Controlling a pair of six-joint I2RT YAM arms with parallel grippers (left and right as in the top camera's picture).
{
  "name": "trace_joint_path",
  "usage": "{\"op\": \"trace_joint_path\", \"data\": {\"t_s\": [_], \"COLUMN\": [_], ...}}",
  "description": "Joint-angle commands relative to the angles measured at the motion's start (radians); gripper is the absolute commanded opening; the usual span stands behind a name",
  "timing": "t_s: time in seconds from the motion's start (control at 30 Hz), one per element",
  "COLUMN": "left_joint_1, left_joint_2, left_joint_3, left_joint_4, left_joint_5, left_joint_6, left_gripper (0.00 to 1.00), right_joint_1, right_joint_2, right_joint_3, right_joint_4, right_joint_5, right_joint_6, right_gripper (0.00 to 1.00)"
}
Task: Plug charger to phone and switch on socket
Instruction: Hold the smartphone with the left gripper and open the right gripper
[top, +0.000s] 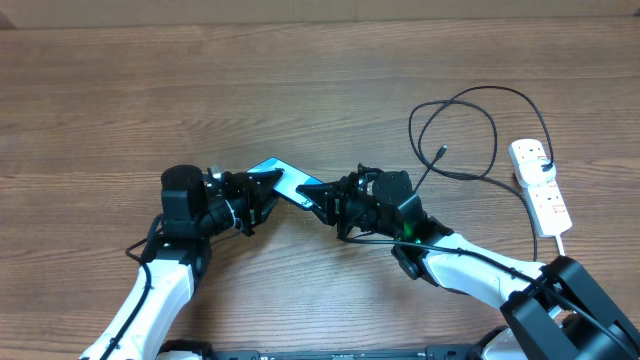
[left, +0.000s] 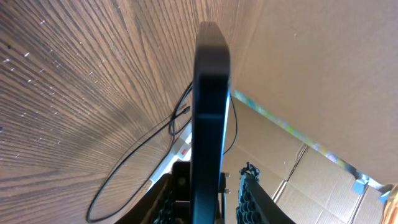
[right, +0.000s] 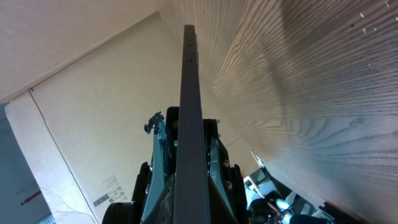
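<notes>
The phone (top: 283, 178), with its light-blue screen, is held off the table between both grippers. My right gripper (top: 322, 200) is shut on its right end; in the right wrist view the phone (right: 189, 93) stands edge-on, clamped between the fingers (right: 185, 124). My left gripper (top: 255, 198) is around the left end; in the left wrist view the phone (left: 210, 99) sits between the fingers (left: 210, 174) with a gap on one side. The charger (top: 455, 125) lies looped at the right, its connector (top: 443, 150) loose. The socket (top: 540, 185) lies at the far right.
The charger cable runs to the far end of the socket, whose thick white cord (top: 562, 243) leads off toward the front edge. The cable (left: 137, 149) and socket (left: 180, 146) also show past the phone in the left wrist view. Cardboard boxes (left: 323, 180) stand beyond the table.
</notes>
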Motion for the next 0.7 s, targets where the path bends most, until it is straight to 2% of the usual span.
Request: {"op": "trace_joint_path", "data": {"t_s": [0.0, 0.1, 0.53, 0.67], "left_joint_1": [0.002, 0.002, 0.002, 0.002], "left_joint_2": [0.008, 0.008, 0.008, 0.008], "left_joint_3": [-0.006, -0.006, -0.006, -0.006], "left_joint_4": [0.004, 0.004, 0.004, 0.002], "left_joint_5": [-0.011, -0.011, -0.011, -0.012], "left_joint_6": [0.013, 0.013, 0.012, 0.013], "left_gripper": [0.28, 0.28, 0.1, 0.04], "right_joint_1": [0.01, 0.024, 0.029, 0.029], "right_joint_2": [-0.008, -0.008, -0.008, -0.008], "right_joint_3": [0.01, 0.01, 0.01, 0.01], "right_joint_4": [0.023, 0.037, 0.044, 0.044], "right_joint_5": [-0.017, -0.02, -0.02, -0.024], "right_joint_6": [0.014, 0.014, 0.01, 0.01], "right_gripper": [0.04, 0.04, 0.04, 0.1]}}
